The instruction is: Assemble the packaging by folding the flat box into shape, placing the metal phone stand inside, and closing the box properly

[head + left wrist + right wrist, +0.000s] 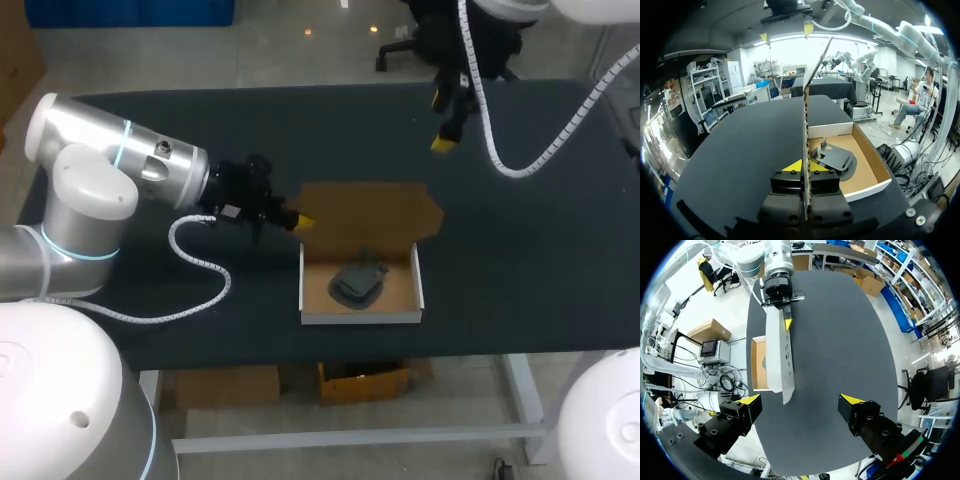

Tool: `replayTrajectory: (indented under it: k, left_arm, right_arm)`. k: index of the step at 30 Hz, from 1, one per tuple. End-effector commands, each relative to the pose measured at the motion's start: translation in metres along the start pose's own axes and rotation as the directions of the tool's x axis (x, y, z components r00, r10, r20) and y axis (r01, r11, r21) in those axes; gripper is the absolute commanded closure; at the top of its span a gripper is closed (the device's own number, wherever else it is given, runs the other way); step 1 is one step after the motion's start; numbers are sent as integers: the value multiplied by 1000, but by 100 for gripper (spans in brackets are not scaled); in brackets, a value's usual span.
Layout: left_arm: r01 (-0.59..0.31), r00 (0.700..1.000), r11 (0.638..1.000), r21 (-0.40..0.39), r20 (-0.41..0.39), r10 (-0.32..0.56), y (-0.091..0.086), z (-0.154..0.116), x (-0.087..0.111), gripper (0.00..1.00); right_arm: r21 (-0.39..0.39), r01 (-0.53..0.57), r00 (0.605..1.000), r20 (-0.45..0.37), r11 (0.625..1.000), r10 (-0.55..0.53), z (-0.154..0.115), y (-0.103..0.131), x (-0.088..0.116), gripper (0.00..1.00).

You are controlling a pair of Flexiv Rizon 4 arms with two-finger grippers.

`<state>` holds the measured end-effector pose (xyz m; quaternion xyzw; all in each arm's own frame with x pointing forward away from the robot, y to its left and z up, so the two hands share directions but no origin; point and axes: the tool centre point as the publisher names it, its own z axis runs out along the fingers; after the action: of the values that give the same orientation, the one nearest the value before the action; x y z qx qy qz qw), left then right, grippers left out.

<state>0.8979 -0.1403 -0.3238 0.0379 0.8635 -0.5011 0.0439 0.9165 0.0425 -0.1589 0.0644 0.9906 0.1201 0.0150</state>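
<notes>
- The dark surface (pixel 520 230) carries everything. The box stands near its front edge, about the middle.
- The box (pixel 362 317) is a shallow tray of thin card, white outside and brown inside, with its walls already folded up. It is probably very light. It looks stiff along its creases and soft between them, so a hard squeeze on a wall would likely dent it.
- The lid (pixel 365 215) rises upright from the tray's back wall. It is a single flat sheet that would probably bow or crease if pushed in the middle. The safer hold is a shallow pinch on a side edge, so that it swings about its hinge.
- The left pincer (pixel 300 222) has exactly that hold. It is clamped on the lid's left edge, with one yellow tip on each face of the card.
- The right pincer (pixel 441 121) hangs over the far part of the surface, well apart from the box, with its fingers spread wide and nothing between them.
- The metal phone stand (pixel 358 282) lies inside the tray, dark and low. It is probably the heaviest piece, rigid and smooth, and its weight should help keep the tray down while the lid comes over.
</notes>
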Motion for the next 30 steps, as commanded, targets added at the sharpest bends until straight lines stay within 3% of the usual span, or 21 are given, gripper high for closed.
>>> replayTrajectory:
  k: [1, 30]
  left_arm:
    - [-5, 1000, 1000, 1, 5, 5, 1, 0, 3, 100]
    - [-20, 1000, 1000, 5, 3, 20, 2, 0, 4, 100]
  right_arm:
    - [5, 2, 1000, 4, 1000, -2, 2, 3, 2, 0]
    - [38, 119, 993, -33, 992, -117, 12, 22, 13, 0]
